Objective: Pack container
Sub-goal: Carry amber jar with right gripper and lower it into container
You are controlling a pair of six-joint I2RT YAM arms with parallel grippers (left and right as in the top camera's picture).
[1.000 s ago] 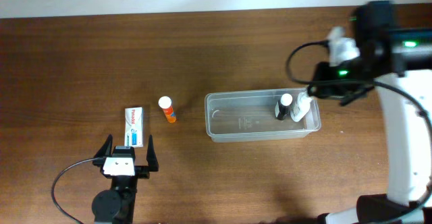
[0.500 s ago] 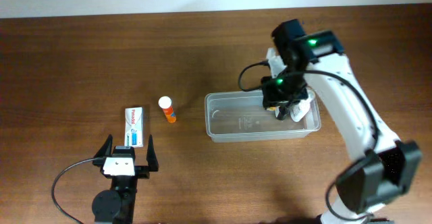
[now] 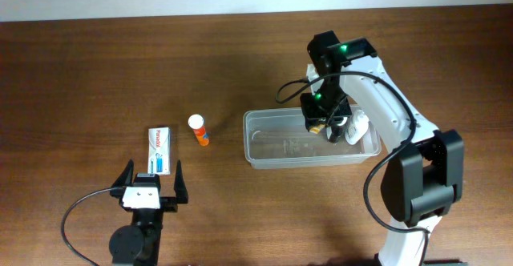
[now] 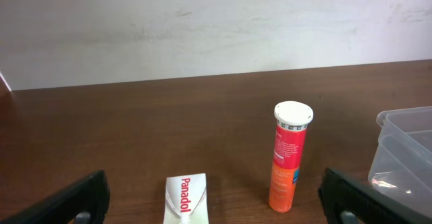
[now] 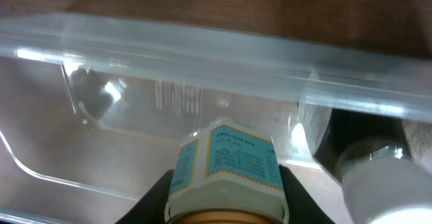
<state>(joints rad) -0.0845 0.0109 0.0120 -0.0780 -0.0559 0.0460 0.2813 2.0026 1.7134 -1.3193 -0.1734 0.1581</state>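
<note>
Clear plastic container [image 3: 272, 150] lies beneath my right gripper [image 3: 318, 123], which clasps a teal-labelled bottle [image 5: 226, 158]. My left gripper [image 3: 151, 174] gapes wide, a white box [image 3: 161, 150] just ahead.

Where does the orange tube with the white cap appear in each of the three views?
Overhead: the orange tube stands left of centre, between the Panadol box and the container.
Left wrist: the orange tube is right of centre, upright.
Right wrist: not in it.
Shared landmark: the container, in all three views.
</note>
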